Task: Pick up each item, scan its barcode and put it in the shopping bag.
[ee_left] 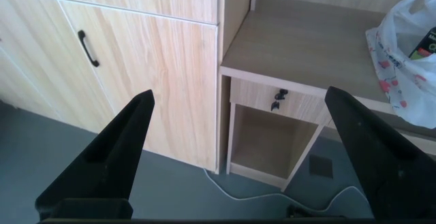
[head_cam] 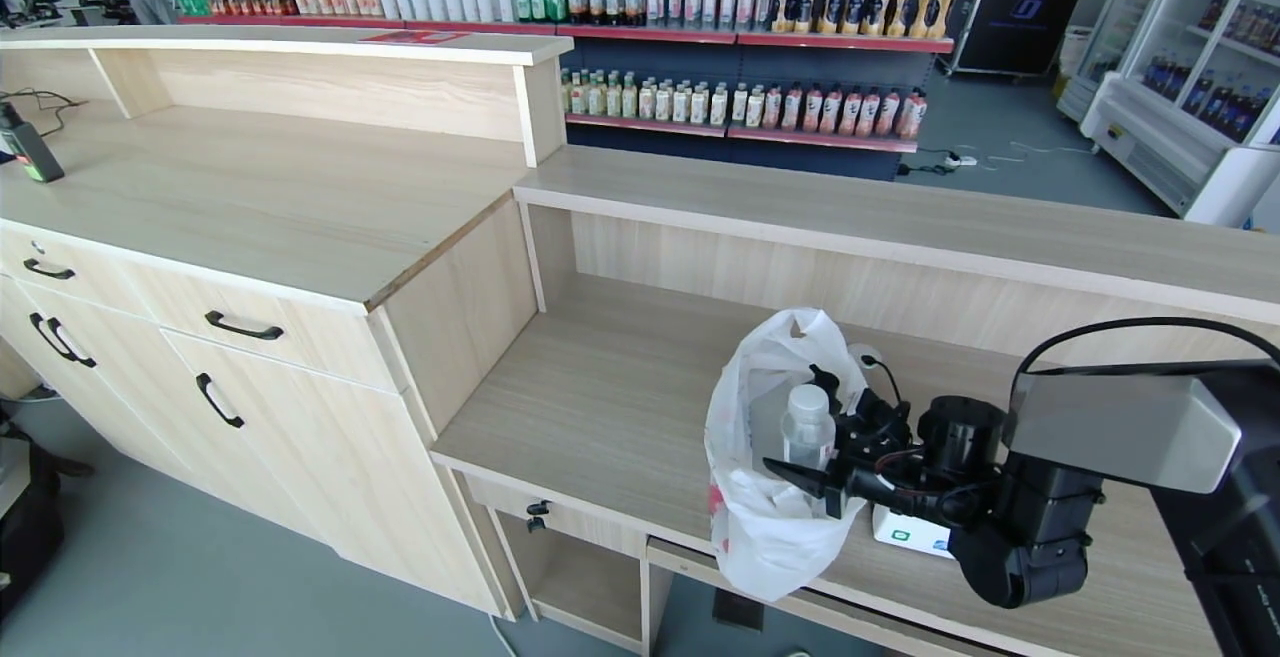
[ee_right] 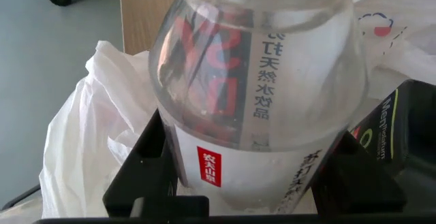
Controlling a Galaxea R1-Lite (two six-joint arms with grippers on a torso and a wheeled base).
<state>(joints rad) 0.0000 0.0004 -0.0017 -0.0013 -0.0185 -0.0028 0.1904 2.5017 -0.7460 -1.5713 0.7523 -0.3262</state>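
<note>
Your right gripper (ee_right: 248,176) is opening around the bottle (ee_right: 259,101), seemingly inside the bag (head_cam: 760,527); release it tilted and it topples. Left gripper (ee_left: 238,149) gapes.

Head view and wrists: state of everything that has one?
right gripper, opening around the bottle.
left gripper, open, holding nothing.
bottle, upright, at the mouth of the shopping bag.
shopping bag, open, standing on the lower counter.
cabinet doors, shut.
</note>
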